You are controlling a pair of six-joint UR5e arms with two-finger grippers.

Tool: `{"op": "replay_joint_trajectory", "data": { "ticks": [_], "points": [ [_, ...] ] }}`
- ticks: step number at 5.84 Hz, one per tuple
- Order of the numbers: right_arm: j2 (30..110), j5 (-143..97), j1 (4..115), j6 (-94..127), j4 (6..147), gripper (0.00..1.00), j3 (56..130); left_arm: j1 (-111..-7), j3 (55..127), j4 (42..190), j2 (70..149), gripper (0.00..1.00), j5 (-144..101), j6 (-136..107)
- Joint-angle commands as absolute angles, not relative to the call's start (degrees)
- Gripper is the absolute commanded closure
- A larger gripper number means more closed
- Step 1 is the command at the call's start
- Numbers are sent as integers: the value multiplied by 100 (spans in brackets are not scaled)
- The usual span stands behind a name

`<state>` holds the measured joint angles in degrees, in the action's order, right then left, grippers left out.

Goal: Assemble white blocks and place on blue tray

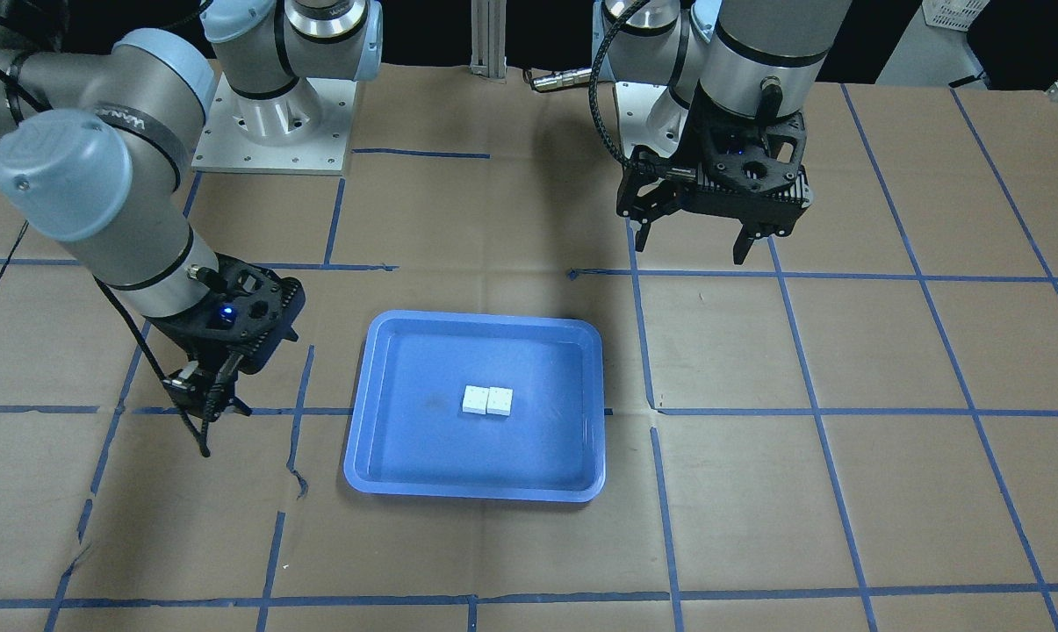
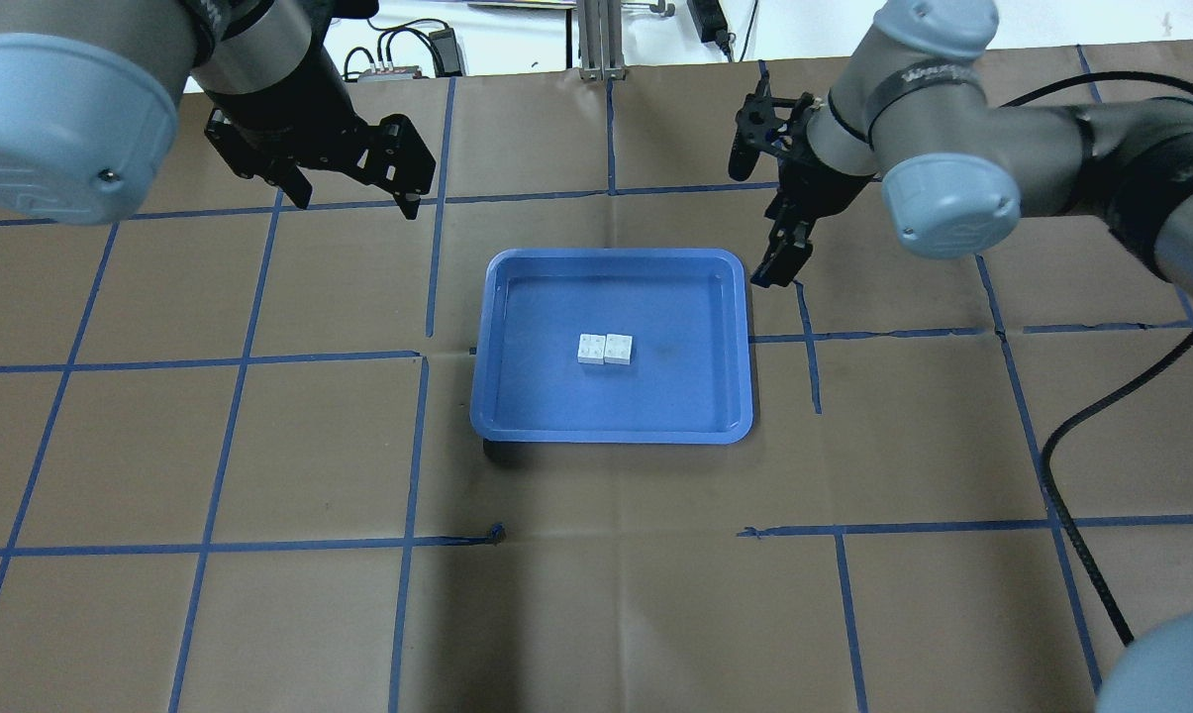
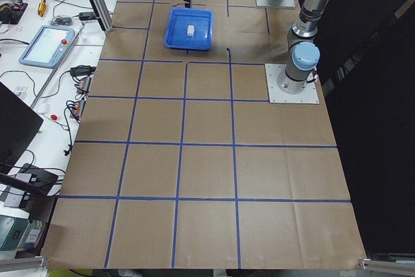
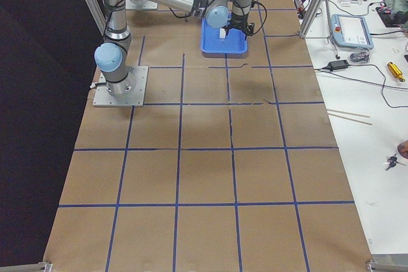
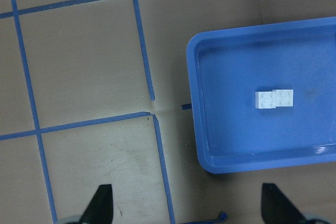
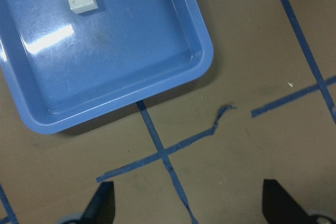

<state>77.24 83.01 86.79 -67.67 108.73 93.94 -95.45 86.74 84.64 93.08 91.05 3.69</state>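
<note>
Resting side by side and touching, two white blocks (image 1: 487,400) lie mid blue tray (image 1: 476,491) in the front view. Placing looks done; can't tell if they're clicked together. Left gripper (image 1: 694,247) hangs raised, well off the tray, jaws apart, empty.

Overhead: right gripper (image 2: 782,262) hovers near the tray's right side, pointing down.

Wrist cams: both claws spread wide, nothing btwn the fingers.

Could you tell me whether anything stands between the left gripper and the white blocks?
Nothing visible does; only the low rim of the blue tray lies between the open left gripper and the white blocks.
</note>
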Motion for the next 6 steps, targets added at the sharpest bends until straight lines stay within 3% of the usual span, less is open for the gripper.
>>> {"op": "replay_joint_trajectory", "data": {
  "ticks": [1, 4, 6],
  "points": [
    [7875, 8995, 8403, -4534, 10416, 0, 8845, -9545, 8675, 8464, 9308, 1, 9105, 369],
    [8023, 9642, 8437, -942, 9286, 0, 8035, -9379, 8702, 8385, 9351, 1, 8949, 439],
    [8173, 8821, 8525, 424, 8818, 0, 7945, -9168, 8693, 8376, 9299, 1, 8921, 466]
  ]
}}
